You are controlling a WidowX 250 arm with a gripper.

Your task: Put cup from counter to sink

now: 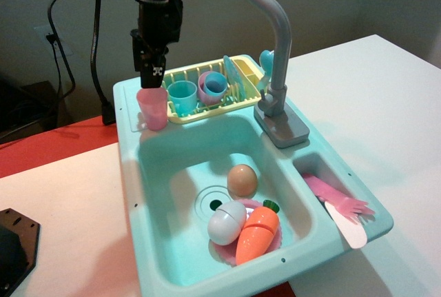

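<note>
The pink translucent cup (153,109) stands upright on the light-teal counter (129,107) at the back left corner of the sink unit. My gripper (153,80) hangs at a slight tilt just above the cup's rim. Its fingers are wide apart and hold nothing. The sink (180,173) lies in front of the cup. Its ringed drain (212,199) shows on the floor. A tan egg (242,180), a pale egg (227,222) and a toy carrot (257,232) lie in the basin.
A yellow dish rack (238,100) behind the basin holds a teal cup (182,96) and a pink-and-blue mug (213,86). The grey faucet (277,49) arches over the right side. A pink fork and white utensil (341,209) lie in the side compartment.
</note>
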